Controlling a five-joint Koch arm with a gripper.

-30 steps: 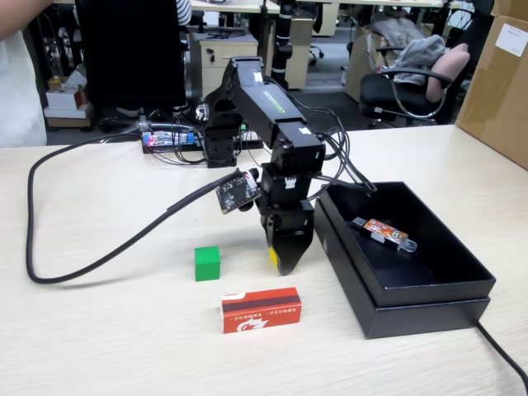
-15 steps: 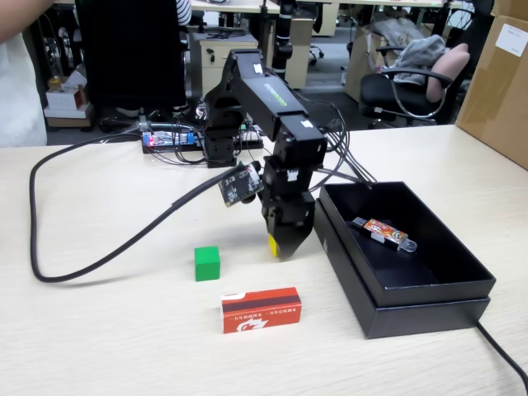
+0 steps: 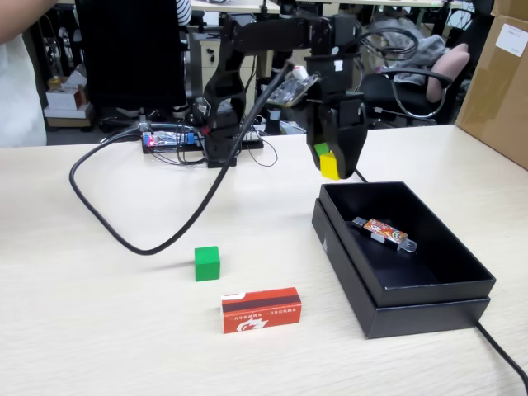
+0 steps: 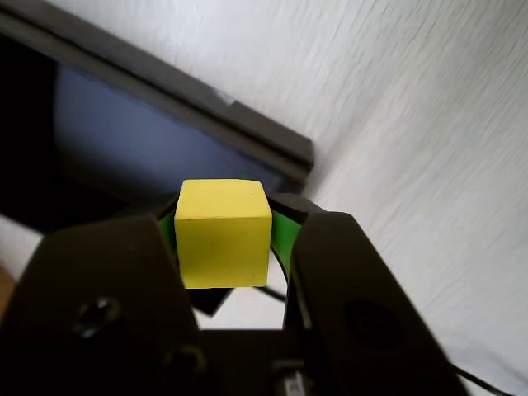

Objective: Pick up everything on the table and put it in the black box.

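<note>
My gripper [image 3: 328,165] hangs in the air above the far left corner of the black box [image 3: 429,297], shut on the small yellow cube [image 3: 329,166]. The wrist view shows the yellow cube [image 4: 223,233] pinched between my black jaws with their green pads, and the black box [image 4: 124,148] lies below and beyond it. On the beige table [image 3: 99,330] a green cube [image 3: 207,263] sits left of the box. A red packet [image 3: 261,310] with white marks lies nearer the front edge.
An orange-patterned gadget [image 3: 383,233] lies inside the black box. A thick black cable [image 3: 132,239] loops across the table's left half. A circuit board with wires [image 3: 169,139] sits by the arm's base. Brown cartons [image 3: 499,74] stand at the far right.
My gripper has lifted off the table with the yellow cube and swung up and right, from beside the box's left wall to above its far left corner. The cable loop has shifted right.
</note>
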